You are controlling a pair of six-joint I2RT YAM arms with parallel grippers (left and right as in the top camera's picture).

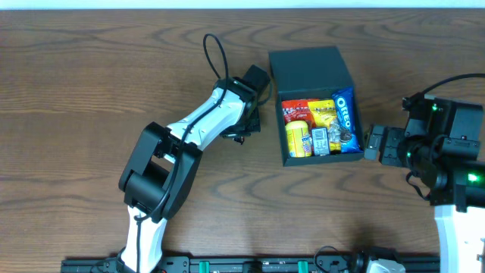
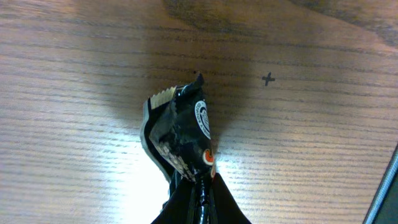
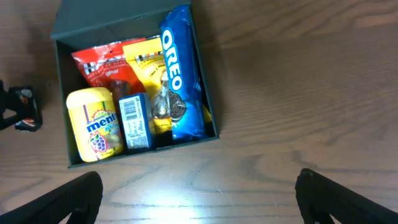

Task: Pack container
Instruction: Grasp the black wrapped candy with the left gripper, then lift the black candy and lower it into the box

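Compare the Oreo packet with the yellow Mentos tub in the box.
The Oreo packet is blue; the Mentos tub is yellow. The packet is long and slim, the tub short and rounded. The packet runs along one side wall; the tub fills an opposite corner. Both are inside the open container.

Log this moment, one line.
left gripper: shut on black packet, left of container | right gripper: open, right of container | container: lid open, snacks inside

The wooden table carries the teal container (lid open).
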